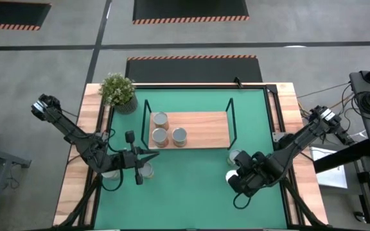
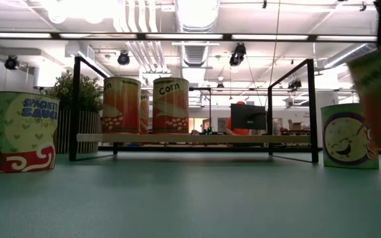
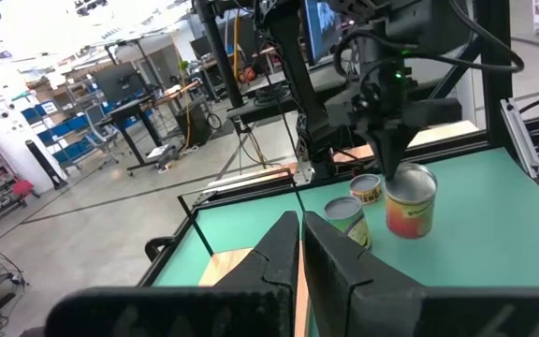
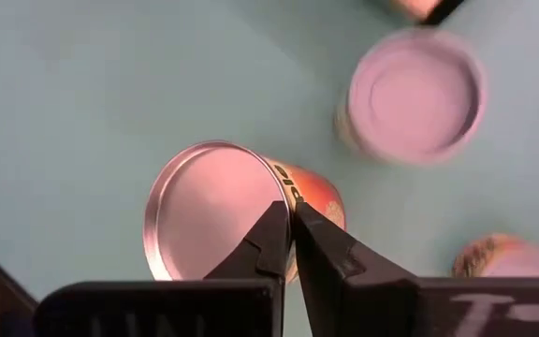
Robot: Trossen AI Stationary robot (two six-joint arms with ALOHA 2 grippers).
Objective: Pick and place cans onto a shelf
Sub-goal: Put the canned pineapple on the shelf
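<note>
The shelf, a wooden board (image 1: 201, 128) in a black wire frame, stands mid-table with three cans (image 1: 160, 136) at its left end; they also show in the low view (image 2: 170, 106). My right gripper (image 4: 288, 211) is shut on a red-labelled can (image 4: 213, 211) over the mat's right part (image 1: 236, 178). Two more cans stand on the mat close by (image 4: 419, 94) (image 4: 503, 257). My left gripper (image 3: 299, 245) is shut and empty, at the mat's left (image 1: 148, 156), beside a can (image 1: 146, 170). A spaghetti-sauce can (image 2: 22, 132) stands at the left in the low view. My right gripper pinches the can's top rim (image 4: 293, 192) between its two fingers, on one side of the round lid. The fingers come from above, pointing down, as the left wrist view shows (image 3: 396, 173). The can hangs below them, tilted, and appears clear of the mat (image 2: 379, 99).
A potted plant (image 1: 117, 90) stands at the table's far left corner. The right part of the board is bare. The shelf's black posts (image 1: 231, 112) rise at its corners. Bare green mat (image 1: 191, 192) lies between the two arms toward the near edge.
</note>
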